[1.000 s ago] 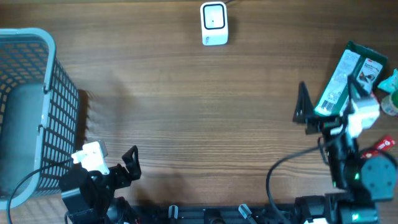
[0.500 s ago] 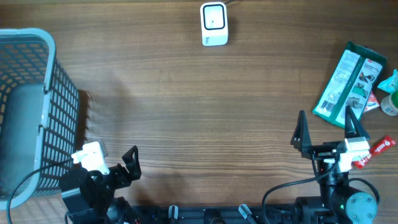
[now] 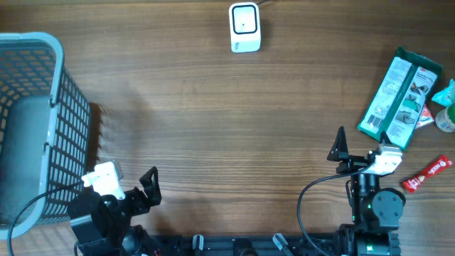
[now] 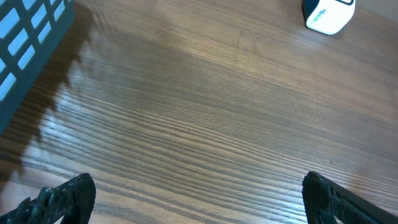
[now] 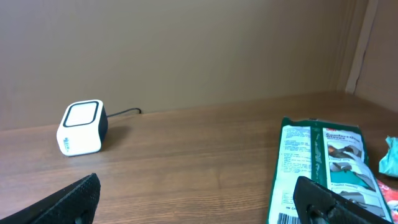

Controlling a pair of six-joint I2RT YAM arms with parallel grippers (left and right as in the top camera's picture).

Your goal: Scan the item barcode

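The item, a flat green-and-white package [image 3: 399, 96], lies on the table at the far right, with a barcode near its lower end [image 5: 291, 219]. The white box scanner [image 3: 244, 27] stands at the back centre. My right gripper [image 3: 361, 147] hovers open and empty just front-left of the package; in the right wrist view the package [image 5: 323, 168] lies past the right fingertip and the scanner [image 5: 82, 127] is far left. My left gripper [image 3: 129, 185] rests open and empty at the front left, over bare wood [image 4: 199, 205].
A grey-blue mesh basket [image 3: 55, 85] fills the left edge, close to my left arm. A red snack bar [image 3: 427, 173], a teal packet [image 3: 446, 92] and a green bottle [image 3: 446, 119] lie by the package at the right edge.
My right gripper has drawn back from over the package toward the front edge, staying open and empty. The package stays put. The left arm has not moved.
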